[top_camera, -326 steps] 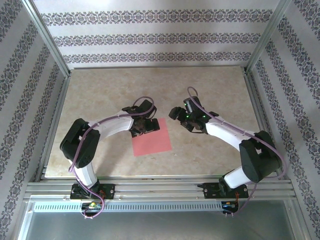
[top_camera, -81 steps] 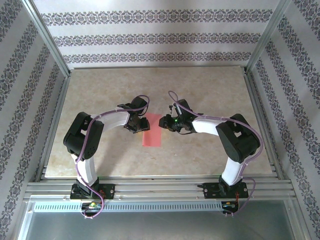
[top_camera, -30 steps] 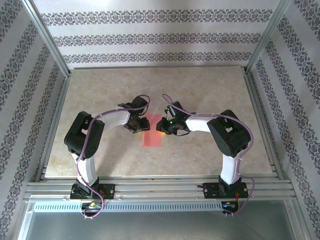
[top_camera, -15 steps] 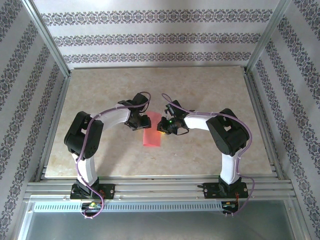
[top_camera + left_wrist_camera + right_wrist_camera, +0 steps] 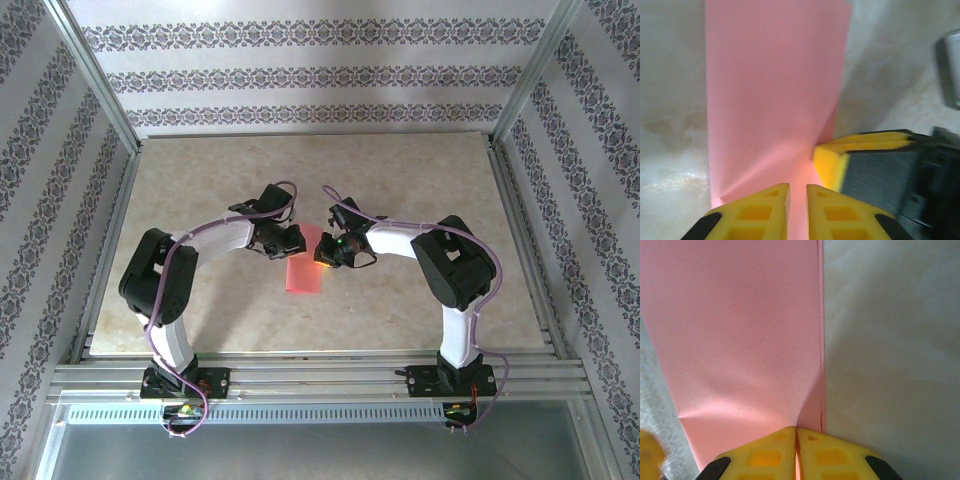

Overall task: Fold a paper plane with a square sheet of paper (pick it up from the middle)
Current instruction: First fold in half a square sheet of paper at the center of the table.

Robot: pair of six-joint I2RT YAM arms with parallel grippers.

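Observation:
The square sheet of paper (image 5: 304, 272) lies folded in half as a narrow salmon-pink strip on the table, its middle between the two grippers. My left gripper (image 5: 291, 240) is over the middle of the strip's left edge. In the left wrist view its fingertips (image 5: 796, 192) stand a narrow slit apart over the pink paper (image 5: 775, 90). My right gripper (image 5: 325, 252) is at the far right edge. In the right wrist view its jaws (image 5: 796, 432) are shut on the top layer of paper (image 5: 740, 325), which curls up into them. One right finger (image 5: 832, 165) shows in the left wrist view.
The marble-patterned table top (image 5: 420, 190) is bounded by an aluminium frame (image 5: 510, 110) and patterned walls. The two arm bases (image 5: 185, 385) stand on the near rail. The two grippers are almost touching over the paper.
The left gripper has shifted slightly farther along the strip's left edge. The right gripper has moved left and down to the far right edge. The strip has kept its place.

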